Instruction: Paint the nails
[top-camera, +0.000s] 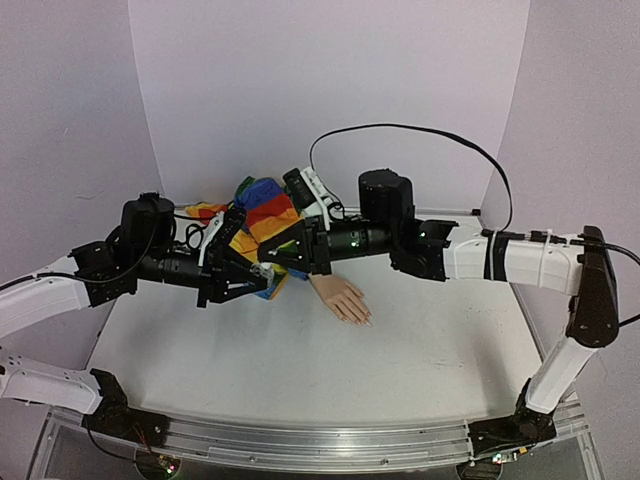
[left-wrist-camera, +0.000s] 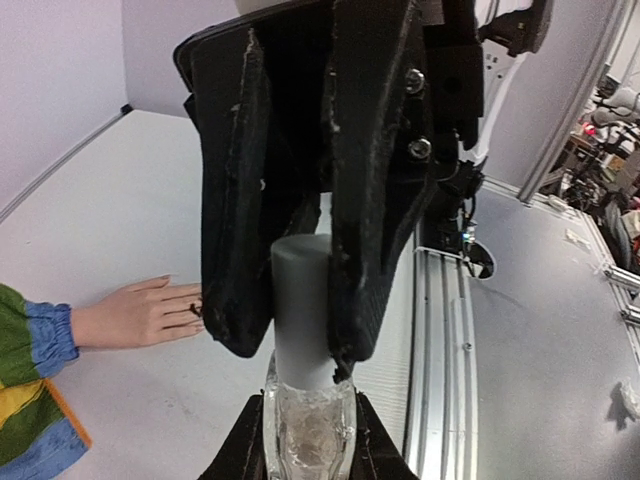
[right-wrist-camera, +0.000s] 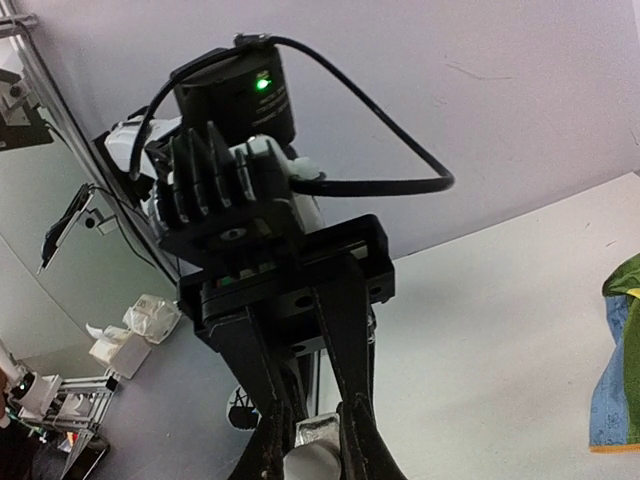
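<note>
One bottle, left wrist view; nails, overhead

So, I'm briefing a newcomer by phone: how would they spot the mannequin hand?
Find the white table. Mid-table lies a rainbow sleeve; the hand pokes out of its near end, flat on the table. It is the only peach, skin-coloured thing there.

Both arms reach inward, left end effector and right end effector meeting (both clamped closed)
</note>
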